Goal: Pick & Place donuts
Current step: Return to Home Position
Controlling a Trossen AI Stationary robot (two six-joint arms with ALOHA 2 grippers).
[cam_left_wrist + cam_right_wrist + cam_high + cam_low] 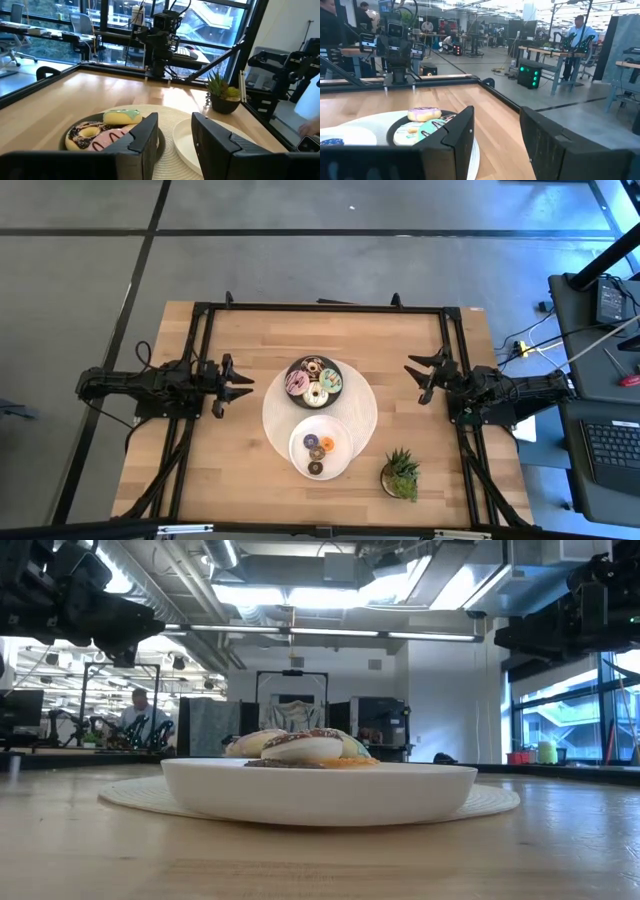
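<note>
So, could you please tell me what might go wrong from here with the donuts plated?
The four big donuts crowd the dark plate, so a bump might tip one off. The open left gripper sits near that plate; a careless swing could nudge it. The potted plant stands beside the white plate, where the open right gripper might clip it.

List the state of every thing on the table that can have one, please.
dark grey plate, holds four large donuts.
white plate, holds four mini donuts.
potted plant, upright, beside the white plate.
left end effector, open, empty, left of both plates.
right end effector, open, empty, right of both plates.
</note>
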